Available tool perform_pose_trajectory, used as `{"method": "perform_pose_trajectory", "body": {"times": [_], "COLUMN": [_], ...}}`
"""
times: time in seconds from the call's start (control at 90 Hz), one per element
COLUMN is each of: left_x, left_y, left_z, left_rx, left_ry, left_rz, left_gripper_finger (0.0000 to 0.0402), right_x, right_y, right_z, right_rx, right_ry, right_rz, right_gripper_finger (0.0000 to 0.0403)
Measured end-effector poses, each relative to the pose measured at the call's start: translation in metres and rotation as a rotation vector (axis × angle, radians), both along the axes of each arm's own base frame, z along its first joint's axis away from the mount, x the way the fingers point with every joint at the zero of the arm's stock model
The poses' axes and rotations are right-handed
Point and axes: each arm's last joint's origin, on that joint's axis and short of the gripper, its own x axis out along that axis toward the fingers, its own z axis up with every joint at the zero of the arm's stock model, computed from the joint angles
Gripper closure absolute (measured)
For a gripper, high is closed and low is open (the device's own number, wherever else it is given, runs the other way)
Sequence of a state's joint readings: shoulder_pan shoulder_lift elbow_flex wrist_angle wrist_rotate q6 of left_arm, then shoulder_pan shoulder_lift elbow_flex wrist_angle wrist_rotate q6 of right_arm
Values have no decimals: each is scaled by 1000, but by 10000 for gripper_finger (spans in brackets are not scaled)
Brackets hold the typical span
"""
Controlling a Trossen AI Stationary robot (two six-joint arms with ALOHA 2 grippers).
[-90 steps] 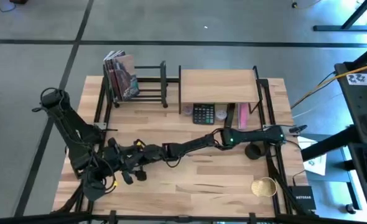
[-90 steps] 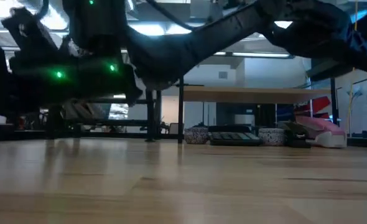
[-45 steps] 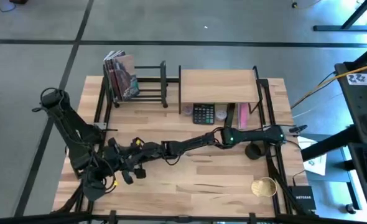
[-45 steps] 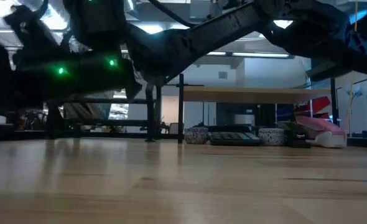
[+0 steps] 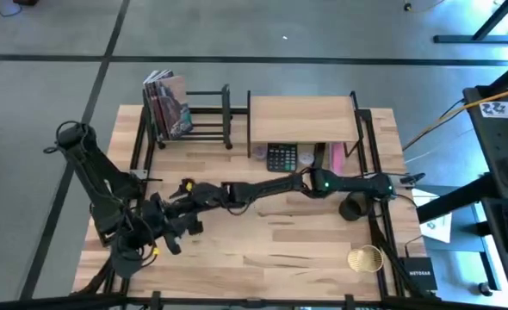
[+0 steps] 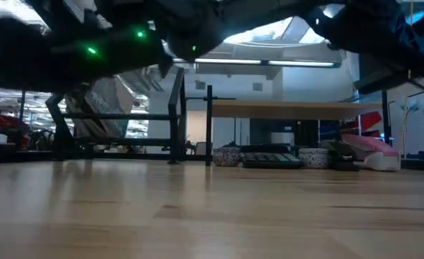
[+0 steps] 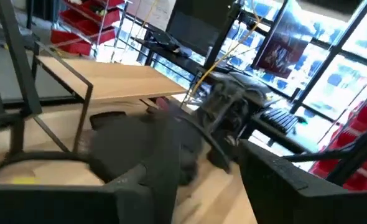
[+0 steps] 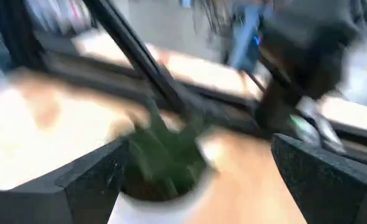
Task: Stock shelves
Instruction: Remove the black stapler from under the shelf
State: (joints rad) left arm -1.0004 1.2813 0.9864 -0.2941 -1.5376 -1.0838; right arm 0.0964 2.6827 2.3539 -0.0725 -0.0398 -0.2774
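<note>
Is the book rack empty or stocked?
Stocked, partly. Books lean at the left end of the black book rack in the high view; the slots to their right are bare.

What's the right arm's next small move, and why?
Probably swing the right gripper back toward the board shelf. Its wrist view shows a small potted plant right at the gripper, which sits far out near the waiting left gripper, and the shelf's top board looks bare.
</note>
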Motion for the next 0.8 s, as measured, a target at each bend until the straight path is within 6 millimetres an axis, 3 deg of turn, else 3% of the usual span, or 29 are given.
{"method": "perform_pose_trajectory", "body": {"times": [0.122,0.456,0.644,0.8], "left_x": [-3,-4,-6,-5], "left_y": [-2,-3,-5,-6], "left_z": [6,7,5,4], "left_rx": [16,11,30,67], "left_ry": [16,26,39,61], "left_rz": [-24,-48,-62,-63], "left_gripper_finger": [259,259,259,259], "right_x": [-14,-56,-93,-131], "right_y": [-14,-18,-34,-28], "right_z": [28,93,86,75], "right_rx": [-101,-229,-211,-114], "right_ry": [122,310,645,774], "right_rz": [11,90,76,67], "right_gripper_finger": [57,111,128,147]}}
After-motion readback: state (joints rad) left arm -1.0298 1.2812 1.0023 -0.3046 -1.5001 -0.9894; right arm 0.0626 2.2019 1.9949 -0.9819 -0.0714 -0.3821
